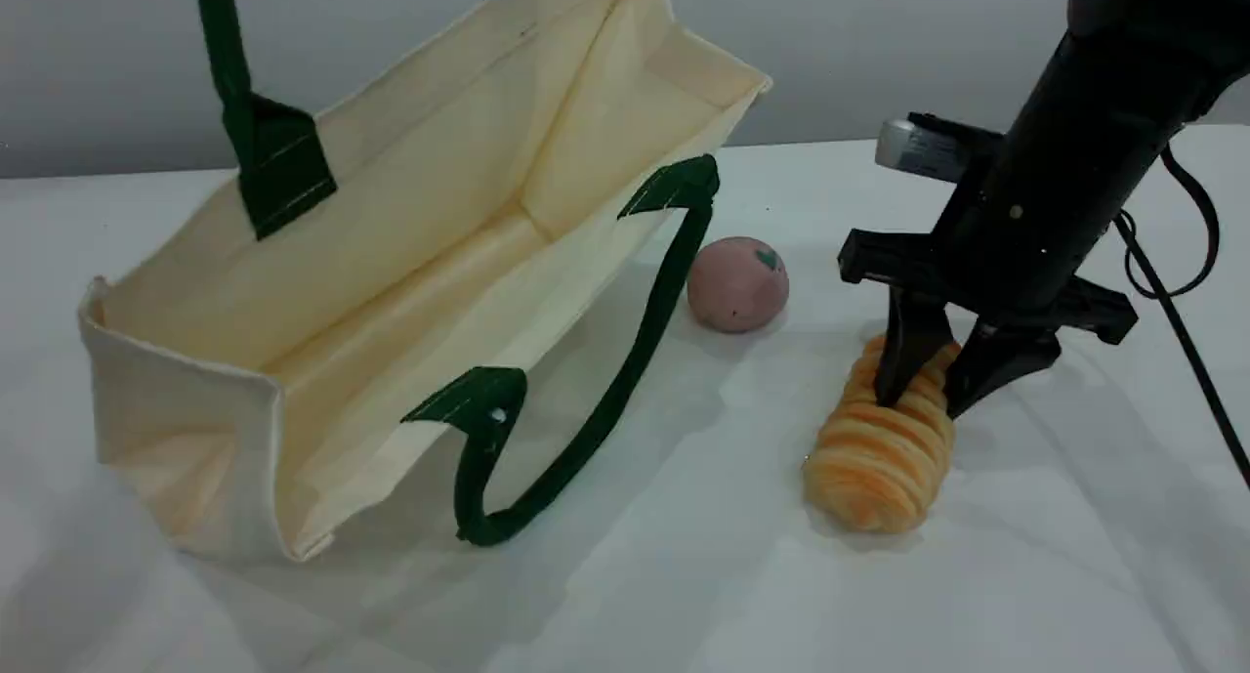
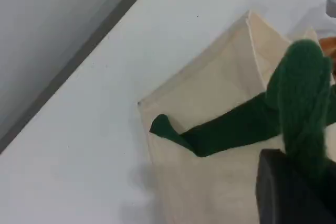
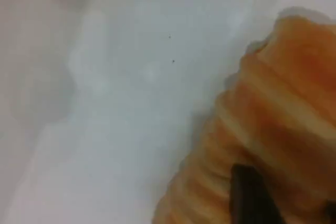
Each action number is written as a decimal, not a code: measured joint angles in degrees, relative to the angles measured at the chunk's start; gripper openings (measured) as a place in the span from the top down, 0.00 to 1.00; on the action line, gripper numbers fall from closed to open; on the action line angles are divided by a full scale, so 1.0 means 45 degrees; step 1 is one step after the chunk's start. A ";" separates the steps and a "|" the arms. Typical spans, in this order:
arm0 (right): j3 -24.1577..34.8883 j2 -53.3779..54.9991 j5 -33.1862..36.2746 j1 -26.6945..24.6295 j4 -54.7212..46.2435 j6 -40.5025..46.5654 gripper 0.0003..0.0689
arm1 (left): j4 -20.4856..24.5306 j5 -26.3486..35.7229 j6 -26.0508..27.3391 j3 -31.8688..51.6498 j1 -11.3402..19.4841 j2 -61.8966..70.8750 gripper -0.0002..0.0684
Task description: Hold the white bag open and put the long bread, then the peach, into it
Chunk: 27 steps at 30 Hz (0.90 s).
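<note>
Bag: the white bag fills the left half of the scene view, resting on the table with its mouth gaping toward the lower right.
Far handle: the far handle runs taut up out of the top left edge and lifts that rim. The near handle lies slack on the table in the middle of the frame.
Left gripper: the left gripper shows only at the lower right of its own wrist view, as a dark fingertip with the green strap bunched against it. It looks clenched on the far handle.
Bread: the long bread lies right of centre, flat on the table and well apart from the bag.
Right gripper: the right gripper stands over the loaf's upper end. One finger sits on each flank and both press in, so it is grasping the long bread, not yet off the table.
Peach: the peach sits between bag and loaf, just beside the near handle, untouched.
Handling, my guess: the loaf looks light and spongy and should give under the fingers. The ridges help against slipping. Held near one end, the free end may droop or swing, so a hold nearer the middle would carry it flatter.
Peach grip, my guess: round and smooth, apt to roll, so best pinched across its widest part.
</note>
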 joint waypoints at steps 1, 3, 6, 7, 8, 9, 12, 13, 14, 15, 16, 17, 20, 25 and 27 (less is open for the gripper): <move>0.0000 0.0000 0.0000 0.0000 0.0013 -0.0079 0.66 | 0.0000 0.0000 0.0000 0.0000 0.0000 0.0000 0.87; 0.0000 0.0000 0.0000 0.0000 0.0026 -0.0202 0.69 | 0.0000 0.0000 0.0012 0.0000 0.0000 0.0000 0.87; 0.0000 0.0000 -0.0025 0.0051 0.0026 -0.0212 0.70 | 0.0000 0.0000 0.0012 0.0000 0.0000 0.0000 0.87; 0.0000 0.0000 -0.0070 0.0064 0.0026 -0.0212 0.70 | 0.0000 0.0000 0.0012 0.0000 0.0000 0.0000 0.87; 0.0000 0.0000 -0.0099 0.0067 0.0026 -0.0212 0.70 | 0.0000 0.0000 0.0012 0.0000 0.0000 0.0000 0.87; 0.0000 0.0000 -0.0122 0.0078 0.0026 -0.0212 0.70 | 0.0000 0.0000 0.0012 0.0000 0.0000 0.0000 0.87; 0.0000 0.0000 -0.0122 0.0078 -0.0045 -0.0212 0.70 | 0.0000 0.0000 0.0012 0.0000 0.0000 0.0000 0.87; 0.0000 0.0000 -0.0122 0.0078 -0.0169 -0.0212 0.70 | 0.0000 0.0000 0.0012 0.0000 0.0000 0.0000 0.87; 0.0000 0.0000 -0.0130 0.0078 -0.0254 -0.0212 0.70 | 0.0000 0.0000 0.0012 0.0000 0.0000 0.0000 0.87; 0.0000 0.0000 -0.0130 0.0078 -0.0256 -0.0212 0.70 | 0.0000 0.0000 0.0012 0.0000 0.0000 0.0000 0.87; 0.0000 0.0000 -0.0103 0.0078 -0.0256 -0.0212 0.70 | 0.0000 0.0000 0.0012 0.0000 0.0000 0.0000 0.87; 0.0000 0.0000 -0.0057 0.0078 -0.0293 -0.0212 0.70 | 0.0000 0.0000 0.0012 0.0000 0.0000 0.0000 0.87; 0.0000 -0.0139 0.0263 0.0078 -0.0789 -0.0215 0.70 | 0.0000 0.0000 0.0012 0.0000 0.0000 0.0000 0.87; 0.0000 -0.0919 0.0265 0.0078 -0.1058 -0.0215 0.70 | 0.0000 0.0000 0.0012 0.0000 0.0000 0.0000 0.87; 0.0000 -0.1370 0.0400 0.0078 -0.1244 -0.0226 0.70 | 0.0000 0.0000 0.0012 0.0000 0.0000 0.0000 0.87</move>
